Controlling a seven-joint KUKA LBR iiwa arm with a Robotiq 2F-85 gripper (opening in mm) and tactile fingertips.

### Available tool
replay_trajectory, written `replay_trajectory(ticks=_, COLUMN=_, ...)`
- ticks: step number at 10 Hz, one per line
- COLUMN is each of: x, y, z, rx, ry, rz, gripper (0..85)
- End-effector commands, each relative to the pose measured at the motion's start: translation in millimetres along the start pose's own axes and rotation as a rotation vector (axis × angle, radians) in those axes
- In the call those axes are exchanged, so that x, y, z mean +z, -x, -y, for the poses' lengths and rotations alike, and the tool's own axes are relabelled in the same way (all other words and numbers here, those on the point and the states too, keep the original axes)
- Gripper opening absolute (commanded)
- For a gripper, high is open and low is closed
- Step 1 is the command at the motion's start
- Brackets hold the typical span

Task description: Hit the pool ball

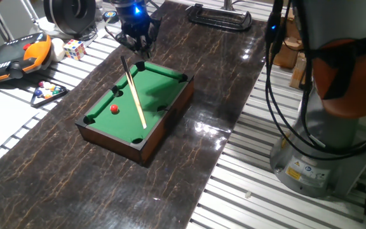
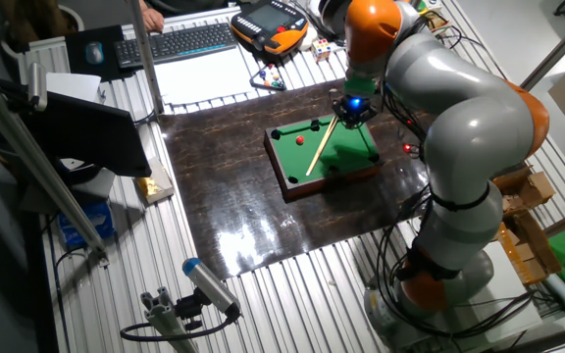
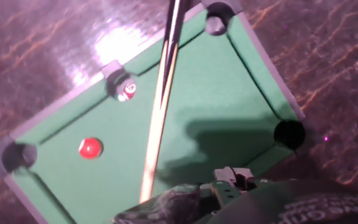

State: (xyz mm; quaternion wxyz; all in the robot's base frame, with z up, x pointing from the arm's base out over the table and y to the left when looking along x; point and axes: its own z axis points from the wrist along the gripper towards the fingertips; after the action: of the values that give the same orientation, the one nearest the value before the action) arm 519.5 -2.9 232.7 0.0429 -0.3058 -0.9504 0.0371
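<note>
1. Nearest our hand camera, the cue stick [image 3: 160, 106] slants across the pool table [image 1: 161, 95]; our jaws do not pinch it.
2. The pool ball [image 1: 114, 109] rests on the felt beside the cue, apart.
3. Risk: swinging wide sweeps past it.

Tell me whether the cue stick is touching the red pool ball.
Apart. The hand view shows bare green felt between the red pool ball and the cue stick; one fixed view shows the same gap.
</note>
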Motion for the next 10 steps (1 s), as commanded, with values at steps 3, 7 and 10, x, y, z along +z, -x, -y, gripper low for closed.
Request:
replay_trajectory(ticks=3, x=15.1, y=14.5, z=-12.4, rx=-0.006, ry=0.014, rz=0.007, gripper=26.3)
replay_trajectory(ticks=7, x=39.2, y=31.2, z=-24.2, rx=-0.024, ry=0.025, rz=0.028, gripper=60.3)
replay_trajectory(ticks=10, x=61.2, y=39.5, z=-38.2, rx=-0.012, ry=0.057, rz=0.03, gripper=59.3)
